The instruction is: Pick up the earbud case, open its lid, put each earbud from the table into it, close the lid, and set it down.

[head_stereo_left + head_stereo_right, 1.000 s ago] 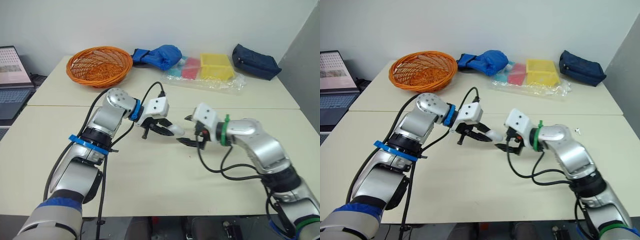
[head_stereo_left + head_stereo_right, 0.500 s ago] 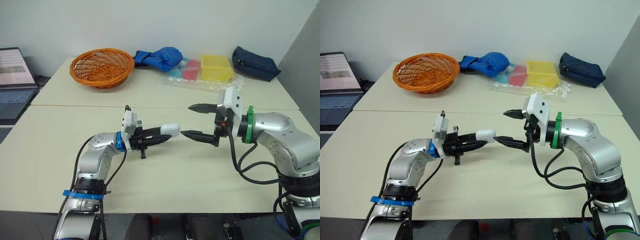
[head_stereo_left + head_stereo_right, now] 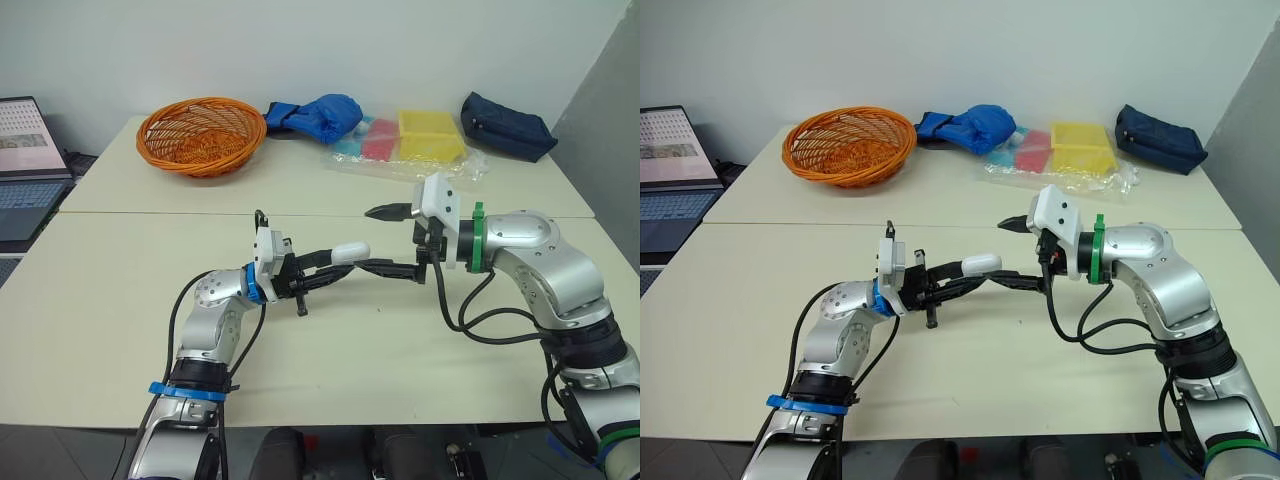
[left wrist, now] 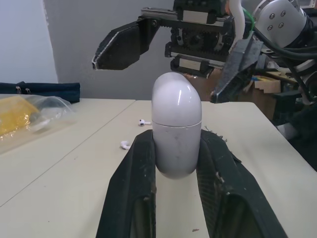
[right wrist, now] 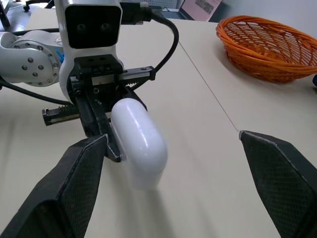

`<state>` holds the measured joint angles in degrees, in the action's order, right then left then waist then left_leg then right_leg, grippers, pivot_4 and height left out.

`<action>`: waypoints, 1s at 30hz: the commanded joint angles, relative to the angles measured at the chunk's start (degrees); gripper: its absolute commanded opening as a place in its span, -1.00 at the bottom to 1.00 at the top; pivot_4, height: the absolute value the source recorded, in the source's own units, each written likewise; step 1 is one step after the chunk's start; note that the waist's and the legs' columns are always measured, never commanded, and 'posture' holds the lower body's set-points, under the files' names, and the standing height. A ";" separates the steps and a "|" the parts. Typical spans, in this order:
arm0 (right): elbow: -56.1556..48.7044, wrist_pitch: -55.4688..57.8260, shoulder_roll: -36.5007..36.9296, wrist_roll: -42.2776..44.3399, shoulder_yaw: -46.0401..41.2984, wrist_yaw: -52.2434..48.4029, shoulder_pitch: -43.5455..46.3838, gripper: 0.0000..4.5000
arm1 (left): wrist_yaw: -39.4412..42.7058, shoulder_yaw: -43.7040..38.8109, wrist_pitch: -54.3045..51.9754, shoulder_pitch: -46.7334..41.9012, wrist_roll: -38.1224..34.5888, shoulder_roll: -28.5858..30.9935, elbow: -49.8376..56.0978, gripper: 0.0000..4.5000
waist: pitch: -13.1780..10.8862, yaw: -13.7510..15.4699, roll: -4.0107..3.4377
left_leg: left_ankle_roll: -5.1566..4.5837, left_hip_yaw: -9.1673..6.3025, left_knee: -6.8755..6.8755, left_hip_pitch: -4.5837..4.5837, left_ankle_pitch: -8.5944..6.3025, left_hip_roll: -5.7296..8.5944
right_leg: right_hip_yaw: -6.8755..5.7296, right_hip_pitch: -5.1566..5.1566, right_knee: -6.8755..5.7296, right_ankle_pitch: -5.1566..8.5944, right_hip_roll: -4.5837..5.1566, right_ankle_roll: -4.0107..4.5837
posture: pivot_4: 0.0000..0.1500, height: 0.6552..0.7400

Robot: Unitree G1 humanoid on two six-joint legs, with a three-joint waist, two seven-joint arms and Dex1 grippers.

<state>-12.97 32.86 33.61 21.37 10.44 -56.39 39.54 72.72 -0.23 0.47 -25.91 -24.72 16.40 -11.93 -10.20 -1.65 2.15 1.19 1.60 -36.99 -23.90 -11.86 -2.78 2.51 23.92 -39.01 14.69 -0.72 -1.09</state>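
Two fingers [image 4: 129, 198] of the left gripper [image 3: 338, 260] squeezed the white earbud case [image 4: 176, 129] above the table [image 3: 120, 300]. Its long side pointed at the wide-open right gripper [image 3: 368, 238], shut lid first. A near earbud [image 4: 125, 145] and a far earbud [image 4: 144, 122] lay on the table beyond.

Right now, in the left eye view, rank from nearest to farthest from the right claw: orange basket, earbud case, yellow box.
1. earbud case, just in front of the right claw.
2. yellow box, back right.
3. orange basket, back left.
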 commanded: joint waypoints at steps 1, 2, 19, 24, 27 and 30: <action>0.29 -0.05 -0.82 -0.67 -1.14 2.04 1.99 0.98 | 0.17 0.60 0.49 0.33 -1.18 0.17 2.43 -0.67 | 0.00 -0.01 0.00 | 0.00 0.01 -0.01 0.01 0.00 0.00 | 0.01 0.00 0.00 0.00 0.00 0.00 | 1.00 1.00; 0.56 -0.05 -0.91 -0.98 -1.12 2.42 2.11 0.98 | 0.27 0.68 0.50 0.42 -1.21 0.17 2.50 -0.67 | 0.00 -0.01 0.00 | 0.00 0.01 -0.01 0.01 0.00 0.00 | 0.01 0.00 -0.01 -0.01 0.00 0.00 | 1.00 1.00; -2.64 2.55 3.10 0.36 -0.59 0.00 -0.56 0.98 | 1.40 1.59 1.43 -2.25 -1.08 -0.41 -0.91 -0.67 | 0.00 -0.02 0.00 | 0.00 0.03 0.01 -0.02 0.00 0.00 | 0.02 0.04 0.02 0.00 0.00 -0.01 | 1.00 1.00; -2.23 2.65 3.31 -0.28 -0.22 0.06 -0.39 0.98 | 1.60 1.67 1.71 -2.84 -1.13 -0.50 -1.52 -0.67 | 0.00 -0.07 0.00 | 0.00 0.05 0.02 -0.02 0.00 0.00 | 0.04 0.05 0.01 0.00 0.00 -0.01 | 1.00 1.00; -1.17 2.93 2.43 -0.57 -0.67 1.49 0.26 0.98 | 1.71 1.73 1.69 -3.02 -1.23 -0.48 -1.52 -0.67 | 0.00 -0.07 0.00 | 0.00 0.04 0.04 -0.05 0.00 0.00 | 0.03 0.09 0.01 0.00 0.00 -0.01 | 1.00 1.00; -0.35 3.93 1.11 0.28 -1.61 2.39 0.99 0.98 | 1.65 1.83 1.58 -2.97 -1.26 -0.47 -1.31 -0.67 | 0.00 -0.08 0.00 | 0.00 0.05 0.03 -0.05 0.00 -0.01 | 0.04 0.09 0.02 0.00 -0.01 -0.01 | 1.00 1.00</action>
<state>-13.04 36.69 34.84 21.43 10.77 -55.25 38.78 74.11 1.73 1.44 -27.93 -24.77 16.11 -14.37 -10.20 -1.73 2.15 1.19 1.65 -36.95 -23.95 -11.86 -2.79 2.55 24.01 -39.00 14.69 -0.73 -1.09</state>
